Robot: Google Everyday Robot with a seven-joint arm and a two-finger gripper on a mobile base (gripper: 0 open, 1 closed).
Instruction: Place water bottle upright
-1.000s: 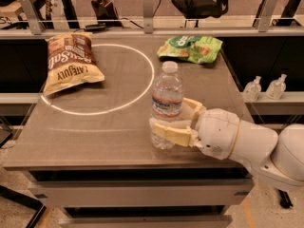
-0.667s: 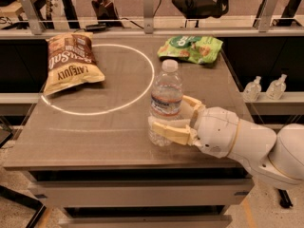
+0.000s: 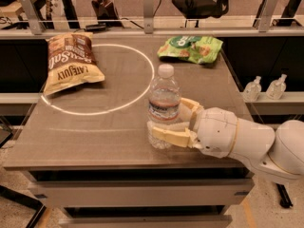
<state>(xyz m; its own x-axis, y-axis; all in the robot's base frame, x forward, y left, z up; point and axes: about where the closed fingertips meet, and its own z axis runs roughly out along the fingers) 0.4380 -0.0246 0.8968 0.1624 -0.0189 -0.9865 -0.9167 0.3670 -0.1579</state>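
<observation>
The water bottle (image 3: 164, 103) stands upright on the brown table (image 3: 85, 132), just right of the middle, clear with a white cap and a pale label band. My gripper (image 3: 168, 119) reaches in from the right at the bottle's lower half. Its near finger (image 3: 170, 137) lies across the front of the bottle's base and its far finger (image 3: 191, 106) is behind it on the right. The jaws sit closed against the bottle's sides. The white arm (image 3: 237, 139) stretches off to the right edge.
A brown chip bag (image 3: 71, 61) lies at the back left, over a white circle (image 3: 142, 91) drawn on the table. A green snack bag (image 3: 191, 48) lies at the back right. Two small pump bottles (image 3: 264, 87) stand on a shelf to the right.
The gripper and the bottle have shifted very slightly to the left. The bottle stays upright between the fingers.
</observation>
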